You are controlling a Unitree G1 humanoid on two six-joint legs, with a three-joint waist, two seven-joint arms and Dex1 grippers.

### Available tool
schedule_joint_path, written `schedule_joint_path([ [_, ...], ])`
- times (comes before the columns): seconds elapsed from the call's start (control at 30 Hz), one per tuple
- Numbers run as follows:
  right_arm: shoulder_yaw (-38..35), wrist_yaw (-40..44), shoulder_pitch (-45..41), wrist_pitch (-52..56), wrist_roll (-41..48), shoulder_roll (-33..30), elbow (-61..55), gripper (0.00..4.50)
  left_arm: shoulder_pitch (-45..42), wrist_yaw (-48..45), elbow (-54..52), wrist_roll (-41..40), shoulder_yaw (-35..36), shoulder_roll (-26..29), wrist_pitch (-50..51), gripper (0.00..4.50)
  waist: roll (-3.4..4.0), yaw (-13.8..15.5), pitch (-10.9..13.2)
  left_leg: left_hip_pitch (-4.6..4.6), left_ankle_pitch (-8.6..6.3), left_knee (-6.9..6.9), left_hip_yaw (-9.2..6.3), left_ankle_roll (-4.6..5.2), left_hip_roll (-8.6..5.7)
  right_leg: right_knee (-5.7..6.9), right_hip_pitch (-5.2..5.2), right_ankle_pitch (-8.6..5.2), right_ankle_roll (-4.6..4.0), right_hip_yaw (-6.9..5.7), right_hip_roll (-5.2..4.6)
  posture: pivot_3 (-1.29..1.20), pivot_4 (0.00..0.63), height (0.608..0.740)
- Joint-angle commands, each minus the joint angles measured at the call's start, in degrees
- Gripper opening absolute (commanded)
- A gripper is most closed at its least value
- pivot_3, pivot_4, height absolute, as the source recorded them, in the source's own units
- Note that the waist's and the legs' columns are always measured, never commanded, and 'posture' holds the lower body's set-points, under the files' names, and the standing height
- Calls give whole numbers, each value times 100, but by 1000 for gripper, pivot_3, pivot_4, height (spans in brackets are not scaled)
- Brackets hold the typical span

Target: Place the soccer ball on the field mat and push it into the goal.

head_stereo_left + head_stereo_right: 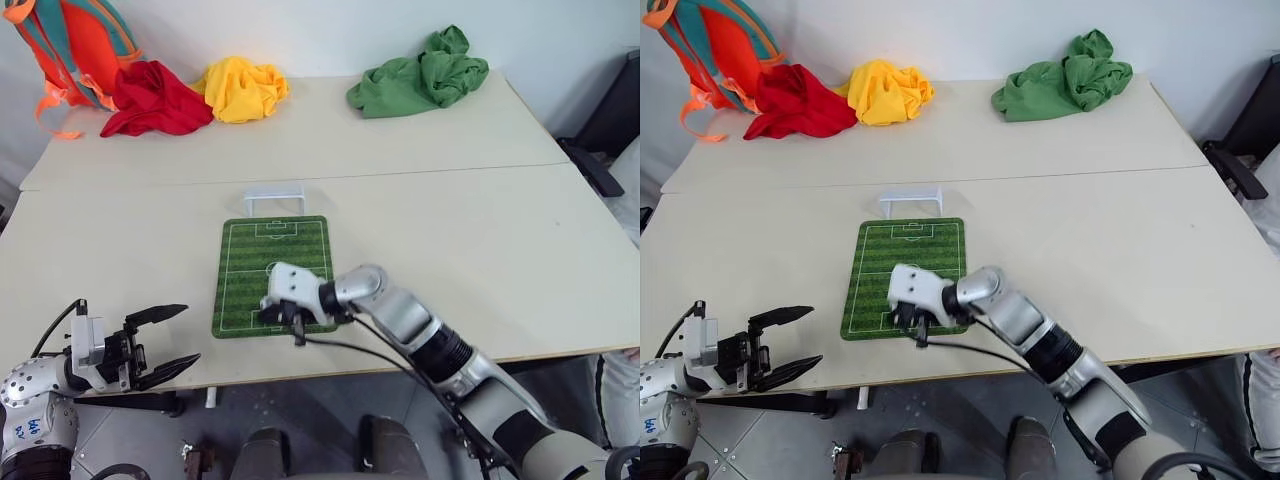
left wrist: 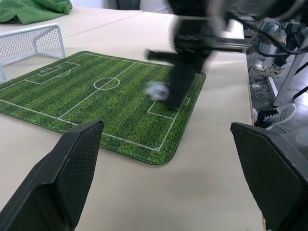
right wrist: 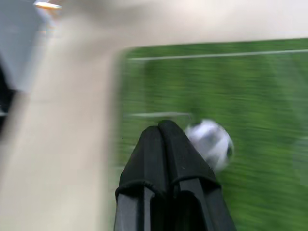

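Note:
The green field mat (image 1: 272, 255) lies on the table with the small white goal (image 1: 274, 197) at its far end. At the mat's near end my right gripper (image 1: 268, 316) is shut, holding nothing, its fingertips (image 3: 161, 130) down close to the grass. The tiny black-and-white soccer ball (image 2: 157, 90) is moving on the mat right beside those fingertips; whether they touch it I cannot tell. The ball (image 3: 211, 143) looks blurred in the right wrist view. My left gripper (image 1: 190, 335) stands open and empty off the mat's near left corner, at the table's front edge.
Heaps of cloth lie along the far side of the table: red (image 1: 155, 100), yellow (image 1: 243, 88) and green (image 1: 420, 75). An orange and teal backpack (image 1: 70, 40) stands at the far left corner. A seam (image 1: 450, 172) crosses between the two tabletops behind the goal.

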Motion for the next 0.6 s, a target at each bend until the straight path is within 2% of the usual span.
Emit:
schedule_joint_path([
  [0.03,-778,-294,-725,-448,9,11,592,34,-175,-25,-3,-7,84,31,-129,4500,0,4,1,-1,0,0,0,0,0,0,-1,0,0,0,0,0,150,740],
  [0.13,-1218,-476,-1087,-555,51,-25,923,34,-396,64,165,95,26,-8,-194,4500,0,2,2,-1,0,0,0,0,0,0,-1,0,0,0,0,0,150,740],
  [0.3,-1478,-499,-1025,-515,30,-58,856,34,-648,175,411,229,-23,-50,-253,4500,-1,-29,1,-1,-3,-5,5,0,0,-4,-2,0,0,-1,0,0,150,740],
  [0.6,-1906,-113,-456,77,441,-646,-255,34,-1148,499,871,409,28,33,-218,4500,-2,-89,2,-2,-4,-3,7,1,0,-6,-2,0,0,-1,0,0,150,740],
])
